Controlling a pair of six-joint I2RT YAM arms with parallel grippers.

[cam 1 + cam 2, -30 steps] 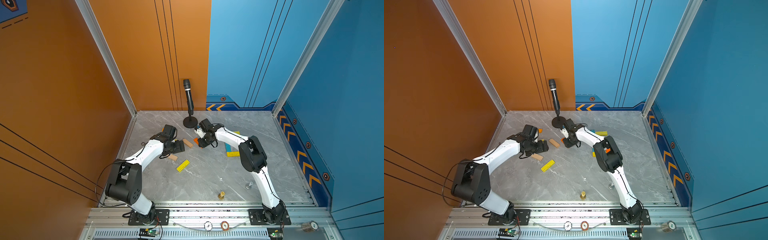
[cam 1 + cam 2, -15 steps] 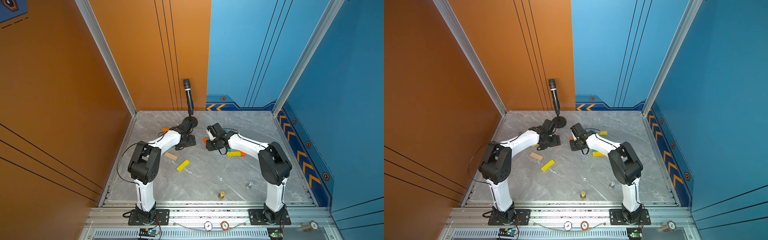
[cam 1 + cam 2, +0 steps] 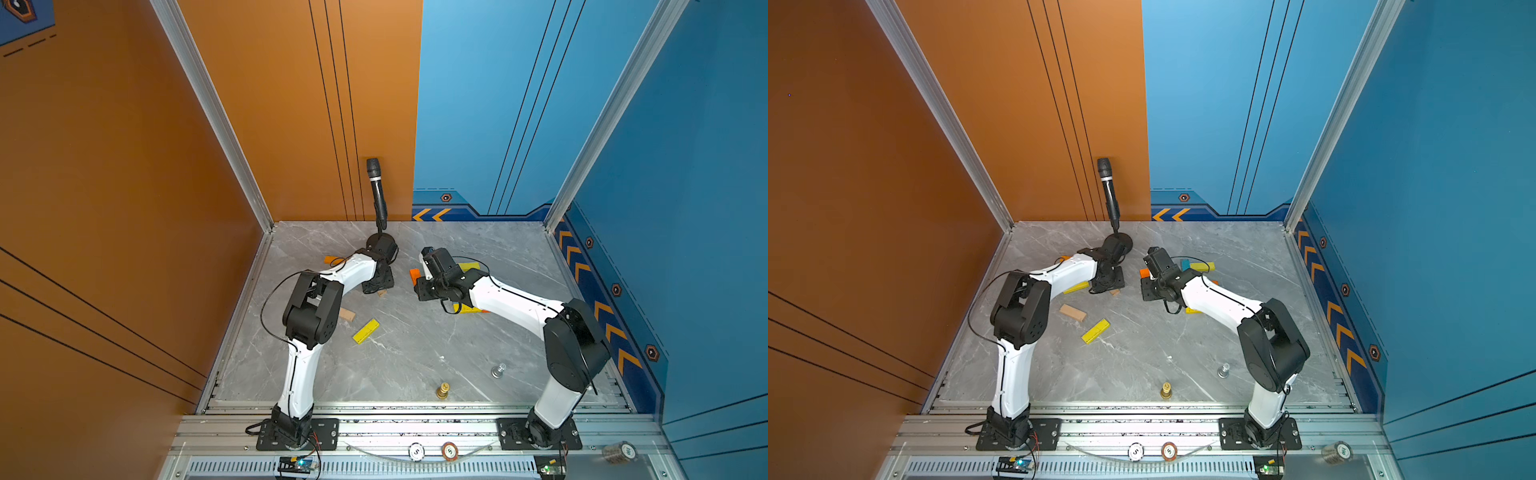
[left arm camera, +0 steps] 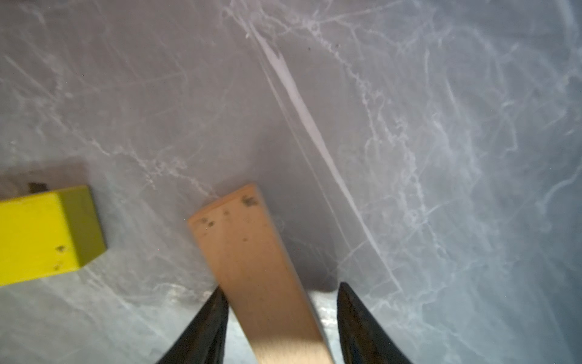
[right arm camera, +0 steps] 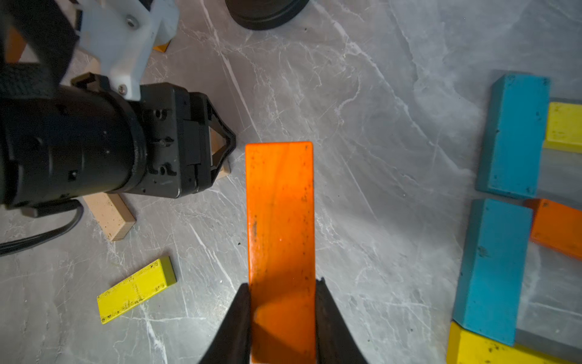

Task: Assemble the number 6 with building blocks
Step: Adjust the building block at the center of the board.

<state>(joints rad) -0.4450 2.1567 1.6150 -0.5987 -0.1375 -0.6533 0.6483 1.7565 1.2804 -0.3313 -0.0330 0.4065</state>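
Note:
My right gripper (image 5: pixel 283 282) is shut on an orange building block (image 5: pixel 280 205), which sticks out flat ahead of the fingers above the table. My left gripper (image 4: pixel 280 286) stands open around a tan block (image 4: pixel 245 245) lying on the table; one finger touches it and a gap shows at the other. In both top views the two grippers (image 3: pixel 380 286) (image 3: pixel 415 276) face each other at the back middle. Blue blocks (image 5: pixel 516 135), with yellow and orange ones, lie grouped beside the right arm. Loose yellow (image 3: pixel 365 331) and tan (image 3: pixel 1072 311) blocks lie near the left arm.
A black microphone (image 3: pixel 376 195) on a round base stands at the back wall, just behind the left gripper. A gold chess piece (image 3: pixel 442 390) and a silver one (image 3: pixel 498 370) stand near the front edge. Orange and blue walls enclose the grey marble table (image 3: pixel 415 357).
The left arm swung from the left side to the back middle, and its jaws narrowed around the tan block. The right arm drew back to the right, still holding the orange block.

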